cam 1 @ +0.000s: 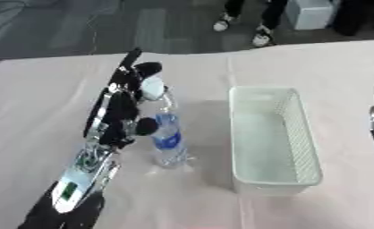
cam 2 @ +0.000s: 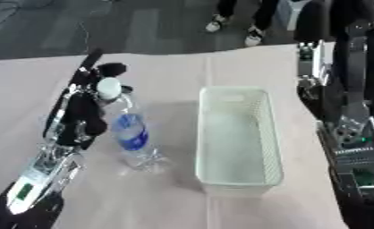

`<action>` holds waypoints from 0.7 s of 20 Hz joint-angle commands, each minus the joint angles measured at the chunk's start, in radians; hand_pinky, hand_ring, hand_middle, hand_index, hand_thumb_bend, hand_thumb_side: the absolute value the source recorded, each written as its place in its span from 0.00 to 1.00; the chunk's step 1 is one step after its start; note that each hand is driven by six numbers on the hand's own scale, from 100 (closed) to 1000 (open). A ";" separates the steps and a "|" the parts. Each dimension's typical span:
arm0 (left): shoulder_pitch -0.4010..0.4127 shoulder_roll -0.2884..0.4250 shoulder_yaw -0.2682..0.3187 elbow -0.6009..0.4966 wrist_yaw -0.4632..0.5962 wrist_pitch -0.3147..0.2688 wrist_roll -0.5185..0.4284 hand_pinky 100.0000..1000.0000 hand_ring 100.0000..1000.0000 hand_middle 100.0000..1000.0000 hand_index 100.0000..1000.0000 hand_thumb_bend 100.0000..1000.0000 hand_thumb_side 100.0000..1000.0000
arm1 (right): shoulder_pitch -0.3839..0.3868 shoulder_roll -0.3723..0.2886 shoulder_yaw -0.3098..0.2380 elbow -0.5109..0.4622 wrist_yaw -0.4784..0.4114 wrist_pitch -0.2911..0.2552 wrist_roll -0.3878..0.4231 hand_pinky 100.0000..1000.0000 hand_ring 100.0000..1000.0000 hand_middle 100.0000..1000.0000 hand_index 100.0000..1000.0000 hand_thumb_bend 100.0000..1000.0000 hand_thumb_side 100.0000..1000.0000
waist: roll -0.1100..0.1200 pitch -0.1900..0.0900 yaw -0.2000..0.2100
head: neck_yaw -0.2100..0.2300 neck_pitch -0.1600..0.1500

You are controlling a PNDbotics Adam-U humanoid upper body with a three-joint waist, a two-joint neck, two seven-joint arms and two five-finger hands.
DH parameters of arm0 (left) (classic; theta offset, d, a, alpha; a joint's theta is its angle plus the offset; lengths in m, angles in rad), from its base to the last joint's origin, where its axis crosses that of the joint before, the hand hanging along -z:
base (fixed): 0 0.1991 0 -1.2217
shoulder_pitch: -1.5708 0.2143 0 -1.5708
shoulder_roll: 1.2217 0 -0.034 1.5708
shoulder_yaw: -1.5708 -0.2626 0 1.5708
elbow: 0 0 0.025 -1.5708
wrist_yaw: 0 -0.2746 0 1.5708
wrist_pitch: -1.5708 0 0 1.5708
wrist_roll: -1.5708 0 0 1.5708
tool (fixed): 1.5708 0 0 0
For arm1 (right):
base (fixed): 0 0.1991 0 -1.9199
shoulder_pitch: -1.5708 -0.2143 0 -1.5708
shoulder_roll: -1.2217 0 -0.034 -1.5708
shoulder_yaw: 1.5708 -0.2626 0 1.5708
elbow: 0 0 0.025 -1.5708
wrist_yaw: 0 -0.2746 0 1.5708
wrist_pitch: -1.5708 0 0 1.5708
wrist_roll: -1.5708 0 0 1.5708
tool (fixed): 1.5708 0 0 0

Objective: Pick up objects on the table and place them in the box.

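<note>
Your left hand is open beside the water bottle at centre-left, upright, base on the table. Lift clear of the rim, then lower into the white basket at centre-right. Right hand upper right: can't tell its fingers.

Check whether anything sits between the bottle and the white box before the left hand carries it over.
Nothing visible does. The bottle stands upright at the left hand, whose fingers are still open beside it. Only bare tablecloth lies between it and the box, which looks empty, with its near long wall facing the bottle.
</note>
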 commanded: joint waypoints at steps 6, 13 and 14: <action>0.002 -0.012 -0.015 0.002 -0.055 0.006 0.007 0.64 0.86 0.69 1.00 1.00 0.33 | -0.016 -0.006 -0.007 -0.013 -0.004 -0.003 0.004 0.48 0.71 0.84 0.81 0.00 1.00 | 0.001 -0.015 -0.002 | -0.001 -0.002; 0.010 -0.022 -0.025 0.030 -0.085 0.017 -0.005 0.58 0.82 0.65 1.00 1.00 0.30 | -0.018 -0.004 -0.007 -0.013 -0.008 -0.001 0.003 0.48 0.70 0.83 0.81 0.00 1.00 | 0.005 -0.014 -0.004 | 0.000 -0.003; 0.011 -0.024 -0.027 0.037 -0.092 0.020 -0.008 0.58 0.82 0.65 1.00 1.00 0.30 | -0.019 -0.004 -0.006 -0.013 -0.008 -0.002 0.004 0.48 0.70 0.83 0.81 0.00 1.00 | 0.005 -0.014 -0.004 | 0.000 -0.004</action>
